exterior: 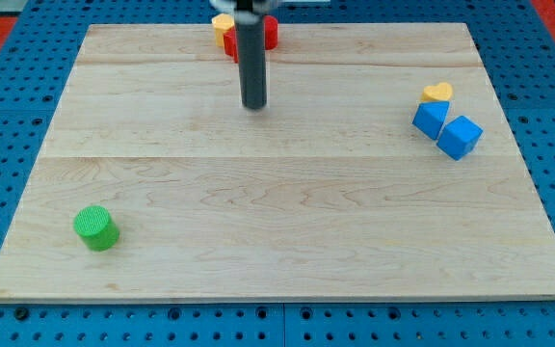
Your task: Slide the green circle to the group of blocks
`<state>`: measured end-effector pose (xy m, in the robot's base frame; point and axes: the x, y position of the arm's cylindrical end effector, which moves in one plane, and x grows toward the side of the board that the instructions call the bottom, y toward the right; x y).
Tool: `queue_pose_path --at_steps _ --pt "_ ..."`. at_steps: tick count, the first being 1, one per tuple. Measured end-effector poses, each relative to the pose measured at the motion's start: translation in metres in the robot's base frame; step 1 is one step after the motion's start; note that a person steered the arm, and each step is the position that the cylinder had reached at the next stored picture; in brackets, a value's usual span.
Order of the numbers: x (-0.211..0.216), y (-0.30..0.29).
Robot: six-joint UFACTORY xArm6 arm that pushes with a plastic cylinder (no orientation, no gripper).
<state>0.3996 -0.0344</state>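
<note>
The green circle (95, 227) is a short green cylinder near the board's bottom left corner, alone. My tip (253, 105) is the lower end of the dark rod, in the upper middle of the board, far up and to the right of the green circle. A group of blocks sits at the right: a yellow heart (437, 93), a blue triangle and a blue cube (431, 119), close together. At the top edge a yellow block (224, 27) and a red block (270, 32) sit partly hidden behind the rod.
The wooden board (277, 241) lies on a blue perforated table (8, 116). The rod rises out of the view's top.
</note>
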Motion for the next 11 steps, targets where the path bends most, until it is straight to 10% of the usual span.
queue_pose_path --at_steps 2,3,5,11 --pt "0.192 -0.053" --pt "0.217 -0.103" --pt "0.183 -0.211" --pt "0.132 -0.072"
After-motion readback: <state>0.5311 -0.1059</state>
